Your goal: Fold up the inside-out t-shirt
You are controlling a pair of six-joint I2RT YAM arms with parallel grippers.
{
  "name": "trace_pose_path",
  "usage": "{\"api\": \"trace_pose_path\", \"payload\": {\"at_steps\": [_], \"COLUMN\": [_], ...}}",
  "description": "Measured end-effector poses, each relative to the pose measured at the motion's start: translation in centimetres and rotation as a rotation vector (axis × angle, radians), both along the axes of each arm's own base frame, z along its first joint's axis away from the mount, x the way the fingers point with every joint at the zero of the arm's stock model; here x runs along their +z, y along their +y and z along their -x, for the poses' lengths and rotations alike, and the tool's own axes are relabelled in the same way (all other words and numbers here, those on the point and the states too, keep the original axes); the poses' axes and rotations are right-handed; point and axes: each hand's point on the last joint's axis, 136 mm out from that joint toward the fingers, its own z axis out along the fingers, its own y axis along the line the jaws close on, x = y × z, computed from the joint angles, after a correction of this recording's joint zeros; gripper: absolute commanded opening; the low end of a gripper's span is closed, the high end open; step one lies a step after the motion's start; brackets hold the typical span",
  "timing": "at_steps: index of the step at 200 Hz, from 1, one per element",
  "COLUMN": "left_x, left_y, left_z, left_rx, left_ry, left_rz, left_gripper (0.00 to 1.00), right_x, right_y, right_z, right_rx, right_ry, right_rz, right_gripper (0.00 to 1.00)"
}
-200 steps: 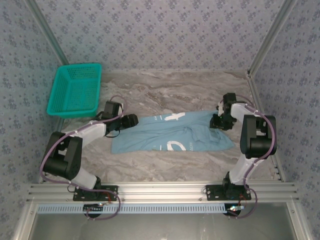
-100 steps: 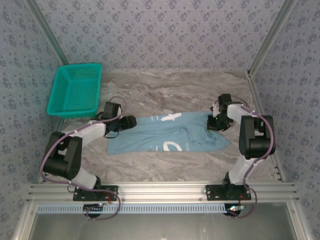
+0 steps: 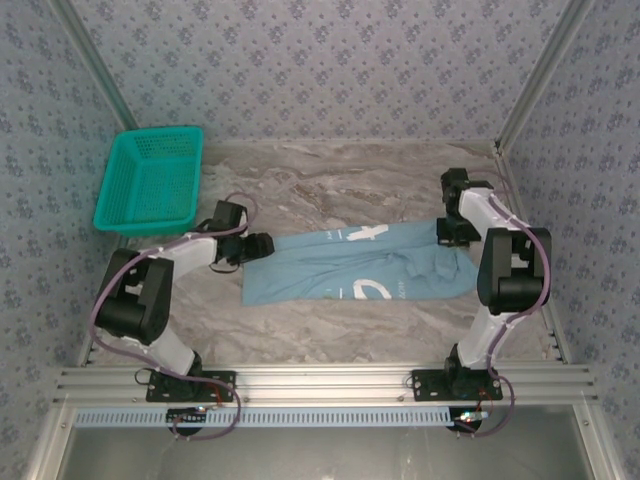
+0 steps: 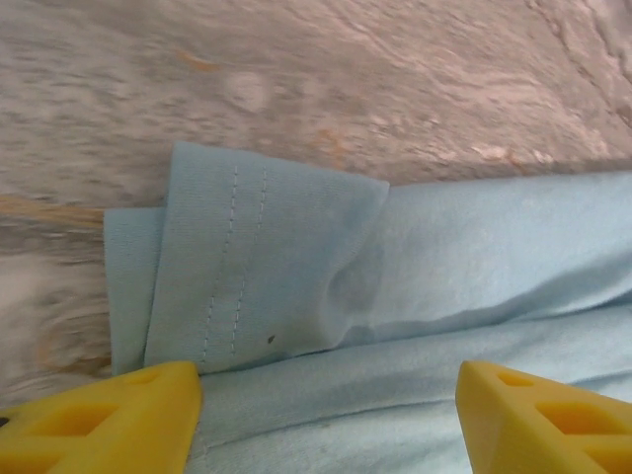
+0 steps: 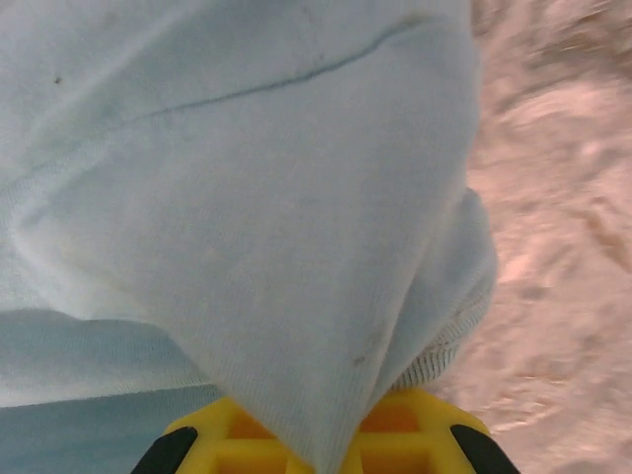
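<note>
currently: t-shirt (image 3: 350,265) spread on tabletop (image 3: 330,180); right claw (image 3: 447,232) clenched on its right end, left claw (image 4: 326,415) released, straddling its folded left hem corner.

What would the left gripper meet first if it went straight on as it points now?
Likely the folded hem corner of the t-shirt, just ahead of the open left gripper; beyond it lies bare table.
</note>
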Motion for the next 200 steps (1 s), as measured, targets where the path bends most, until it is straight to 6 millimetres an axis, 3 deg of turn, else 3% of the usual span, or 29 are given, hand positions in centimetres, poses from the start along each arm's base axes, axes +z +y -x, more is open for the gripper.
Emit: {"api": "trace_pose_path", "payload": {"at_steps": [60, 95, 124, 156, 182, 200], "left_x": [0.2, 0.4, 0.8, 1.8, 3.0, 4.4], "left_y": [-8.1, -11.1, -12.0, -11.7, -10.2, -8.2], "left_z": [1.9, 2.7, 2.8, 1.9, 1.2, 0.0], "left_rx": [-0.192, -0.229, -0.231, -0.216, -0.182, -0.129], "left_ry": [-0.022, -0.016, -0.017, -0.041, -0.075, -0.113], "left_rz": [0.065, 0.094, 0.093, 0.066, 0.038, 0.029], "left_gripper": [0.69, 0.7, 0.72, 0.73, 0.74, 0.73], "right_x": [4.6, 5.5, 5.9, 6.3, 7.6, 8.7], "right_y": [-5.1, -5.2, -2.7, 1.8, 6.5, 10.4], "right_z": [-2.0, -2.6, -2.4, -1.8, -1.0, -0.4], "right_rx": [-0.037, -0.004, 0.073, 0.19, 0.288, 0.359], "right_ry": [-0.013, 0.015, 0.046, 0.089, 0.095, 0.078], "right_rz": [0.202, 0.257, 0.272, 0.28, 0.285, 0.274], "right_gripper": [0.0, 0.0, 0.0, 0.0, 0.0, 0.0]}}
